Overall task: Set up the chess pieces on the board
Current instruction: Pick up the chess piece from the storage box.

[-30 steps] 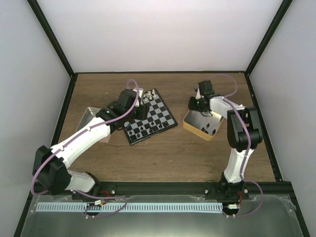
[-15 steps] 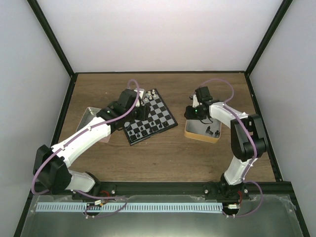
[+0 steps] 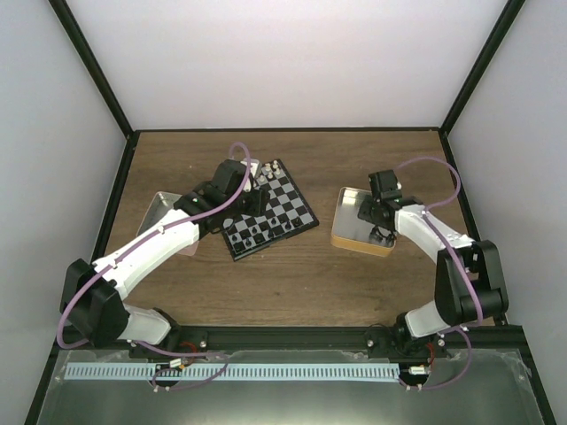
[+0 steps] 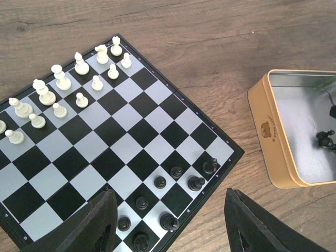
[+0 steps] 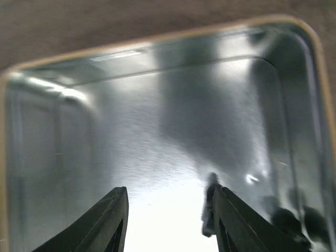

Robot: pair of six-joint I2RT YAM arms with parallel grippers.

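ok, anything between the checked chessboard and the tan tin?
Nothing; just bare wooden tabletop between checked chessboard and tan metal tin, clearest in left wrist view.

A brown wood-grain table [image 3: 292, 283] sits between plain white walls [image 3: 283, 62] edged with black frame bars [image 3: 93, 75].

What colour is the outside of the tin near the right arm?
The square metal tin is tan-orange outside; clearest in left wrist view.

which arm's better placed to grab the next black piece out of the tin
Right, probably. The right gripper is open over the tin, where black pieces lie close to its fingers. The left gripper is open above the board, apart from the tin.
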